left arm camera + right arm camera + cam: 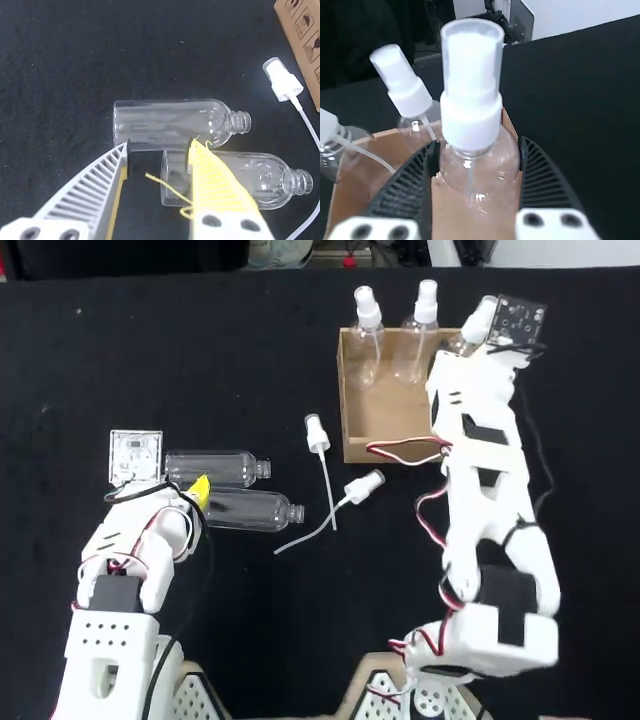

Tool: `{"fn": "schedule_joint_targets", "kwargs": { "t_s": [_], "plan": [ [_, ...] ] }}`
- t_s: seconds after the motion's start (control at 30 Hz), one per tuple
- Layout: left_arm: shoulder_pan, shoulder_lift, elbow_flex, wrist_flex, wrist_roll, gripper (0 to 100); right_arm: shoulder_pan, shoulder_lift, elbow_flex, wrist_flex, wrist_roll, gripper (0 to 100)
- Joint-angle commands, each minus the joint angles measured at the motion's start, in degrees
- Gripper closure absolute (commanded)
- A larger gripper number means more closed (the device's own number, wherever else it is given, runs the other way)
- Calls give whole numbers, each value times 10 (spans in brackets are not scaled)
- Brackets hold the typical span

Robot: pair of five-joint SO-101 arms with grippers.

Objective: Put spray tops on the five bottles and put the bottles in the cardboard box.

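Holding a capped bottle at the box, two bare bottles below my other end effector

My right end effector (479,145) is clamped on the body of an upright bottle (475,170) whose spray top is already on. The cardboard box (345,400) lies directly beneath and just ahead of that end effector, and two more capped bottles (367,335) (420,330) stand to the left of the held one, against the box's far wall. As I judge it, the coming move there is straight down and then a release, with the bottle's long axis kept vertical so it clears its neighbours.

My left end effector (159,146) has its fingers apart and holds nothing. Right below its fingertips lie two uncapped bottles on the table, side by side and nearly touching: the farther one (175,122) and the nearer one (250,180). Both have their long axes parallel and their open necks pointing toward my right arm. The gap between my fingers runs along those axes, not across them, so I expect to need a wrist turn before closing on either body. Two loose spray tops (317,432) (365,486) lie beyond the necks, between my two end effectors, and my left is the nearer to them.
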Motion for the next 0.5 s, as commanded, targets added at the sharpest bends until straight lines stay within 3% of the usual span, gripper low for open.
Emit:
{"fn": "schedule_joint_targets", "kwargs": {
  "t_s": [0.0,0.47],
  "plan": [
    [-3,-2,-6,-15,5,812,6,10,-39,-48,-4,882],
    [-3,-2,-6,-16,5,812,9,121,-117,-74,-3,882]
  ]
}}
